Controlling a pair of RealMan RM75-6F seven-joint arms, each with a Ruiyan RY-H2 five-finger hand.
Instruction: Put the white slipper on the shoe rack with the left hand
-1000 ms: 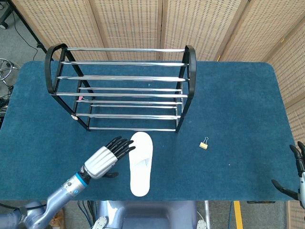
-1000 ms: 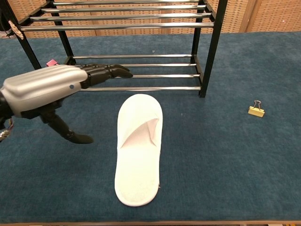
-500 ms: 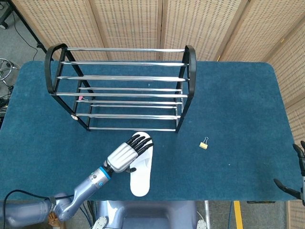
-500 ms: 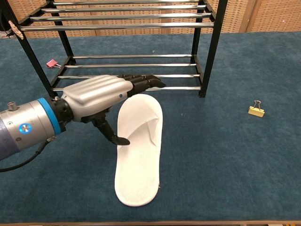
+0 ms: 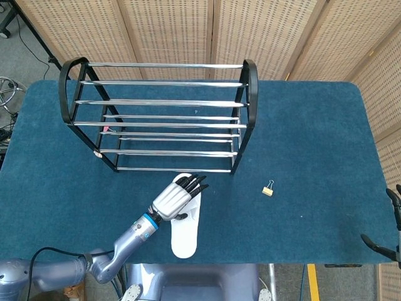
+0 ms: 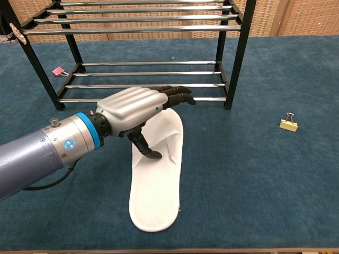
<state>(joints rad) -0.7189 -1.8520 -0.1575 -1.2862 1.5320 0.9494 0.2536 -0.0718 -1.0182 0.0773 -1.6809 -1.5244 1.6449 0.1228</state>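
The white slipper (image 6: 155, 185) (image 5: 185, 233) lies flat on the blue table, toe toward the shoe rack (image 5: 163, 117) (image 6: 137, 63), just in front of its lowest bars. My left hand (image 6: 139, 108) (image 5: 178, 195) hovers over the slipper's toe half, fingers stretched toward the rack and the thumb pointing down at the slipper's upper. It holds nothing. Whether the thumb touches the slipper I cannot tell. My right hand (image 5: 390, 229) shows only at the head view's right edge, fingers apart, off the table's corner.
A small gold binder clip (image 5: 268, 188) (image 6: 288, 124) lies on the table right of the slipper. A pink clip (image 6: 57, 71) sits under the rack at its left. The table's front edge runs just behind the slipper's heel.
My left hand has moved rightward from beside the slipper to above its toe half, with the arm reaching further in. The slipper has not moved.
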